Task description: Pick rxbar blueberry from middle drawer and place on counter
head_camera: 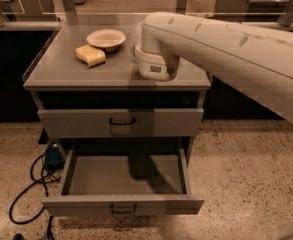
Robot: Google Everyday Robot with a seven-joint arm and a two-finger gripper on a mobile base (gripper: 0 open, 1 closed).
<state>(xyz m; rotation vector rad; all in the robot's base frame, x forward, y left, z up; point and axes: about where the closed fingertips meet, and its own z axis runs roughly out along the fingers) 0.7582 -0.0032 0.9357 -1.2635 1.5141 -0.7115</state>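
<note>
The middle drawer [123,204] stands pulled open at the bottom of the cabinet, and the part of its tray that shows is bare. The rxbar blueberry is not in view. The counter [86,76] is the grey top of the cabinet. My white arm [226,44] reaches in from the right, with its round end joint [155,64] over the counter's right half. My gripper is hidden behind that joint, so it does not show.
A white bowl [106,38] and a yellow sponge [90,55] sit on the counter's back left. A closed drawer front [121,122] lies above the open one. A blue plug box and black cables [41,174] lie on the floor at the left.
</note>
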